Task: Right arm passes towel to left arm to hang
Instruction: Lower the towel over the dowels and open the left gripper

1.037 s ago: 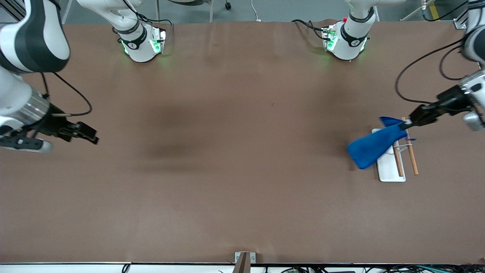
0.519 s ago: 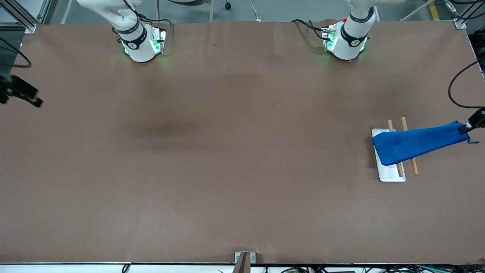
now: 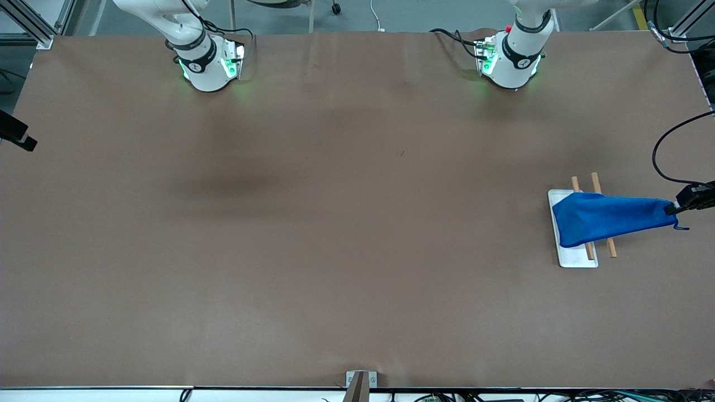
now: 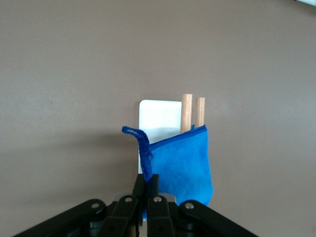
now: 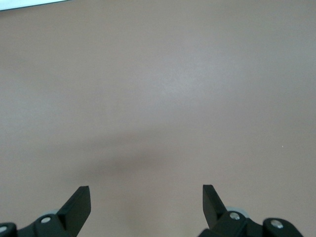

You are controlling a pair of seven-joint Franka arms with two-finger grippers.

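The blue towel (image 3: 609, 218) is stretched across the two wooden rods (image 3: 611, 246) of the rack on the white tray (image 3: 575, 258), at the left arm's end of the table. My left gripper (image 3: 672, 209) is shut on the towel's corner at the table's edge, past the rods from the tray. In the left wrist view the towel (image 4: 182, 165) hangs from my left gripper (image 4: 148, 180) in front of the rods (image 4: 186, 111) and the tray (image 4: 159, 118). My right gripper (image 3: 25, 143) is open and empty at the right arm's end; its wrist view (image 5: 146, 194) shows only bare table.
The brown table (image 3: 335, 223) holds nothing else. The arm bases (image 3: 206, 61) stand along the edge farthest from the front camera. A black cable (image 3: 662, 156) loops above the left gripper.
My left gripper has drawn the towel over the rods toward the table's end and then lowered it slightly. My right arm has pulled back to its end of the table.
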